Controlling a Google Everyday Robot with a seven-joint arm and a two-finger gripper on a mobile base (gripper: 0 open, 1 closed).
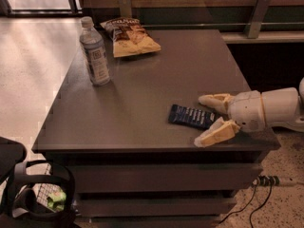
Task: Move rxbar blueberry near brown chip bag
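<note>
Gripper [199, 120] is held spread wide around one end of the rxbar blueberry [185, 114], presumably for a grasp, with the brown chip bag [130, 37] well beyond it.

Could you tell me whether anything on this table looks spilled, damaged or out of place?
Nothing stands out. The water bottle stands upright, the brown chip bag lies at the far edge, and the rxbar blueberry lies flat near the front, the open pincer straddling one end.

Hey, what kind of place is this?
Probably an office break area or cafe: a dark counter holds a brown chip bag, water bottle and rxbar blueberry. The gripper, open, straddles one end of the bar.
</note>
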